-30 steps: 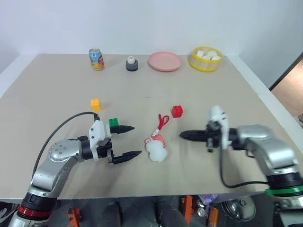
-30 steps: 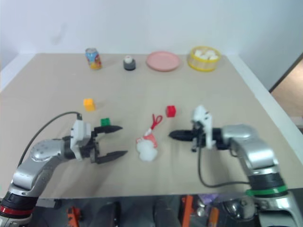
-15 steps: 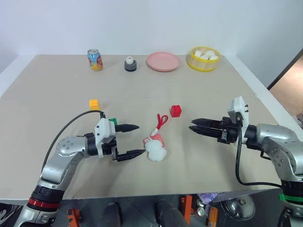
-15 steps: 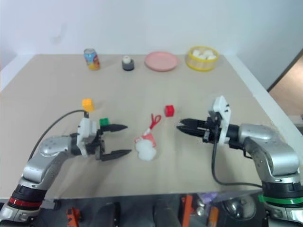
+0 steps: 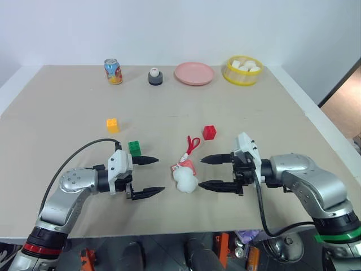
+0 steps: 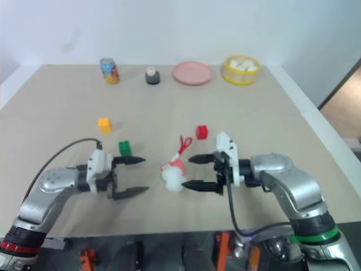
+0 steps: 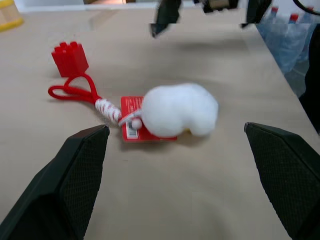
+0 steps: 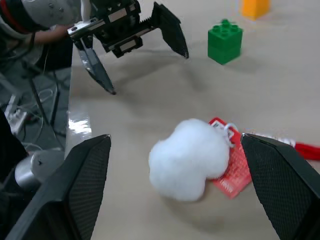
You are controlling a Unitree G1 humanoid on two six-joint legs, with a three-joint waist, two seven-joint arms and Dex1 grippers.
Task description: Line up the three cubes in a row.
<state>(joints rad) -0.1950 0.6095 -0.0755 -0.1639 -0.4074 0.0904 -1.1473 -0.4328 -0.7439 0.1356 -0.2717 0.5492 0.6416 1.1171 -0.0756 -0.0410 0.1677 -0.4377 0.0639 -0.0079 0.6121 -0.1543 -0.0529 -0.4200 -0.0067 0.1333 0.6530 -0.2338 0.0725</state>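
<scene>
Three cubes lie apart on the tan table: a yellow cube (image 5: 113,125) at the left, a green cube (image 5: 135,148) nearer the middle, and a red cube (image 5: 210,132) to the right. My left gripper (image 5: 161,175) is open just in front of the green cube, pointing right. Facing it is my right gripper (image 5: 201,172), also open. Between the two sets of tips lies a white plush toy (image 5: 185,179) with a red tag and red loop. Neither gripper holds anything. The left wrist view has the red cube (image 7: 70,57) beyond the plush (image 7: 180,110).
Along the far edge stand a soda can (image 5: 114,71), a small grey holder with a white ball (image 5: 155,76), a pink plate (image 5: 194,73) and a yellow tub (image 5: 243,70) of white chunks. The table's near edge runs just behind both arms.
My right gripper has gone from shut to open and swung left, up to the plush toy. The left gripper sank slightly toward the near edge and stayed open, uncovering the green cube.
</scene>
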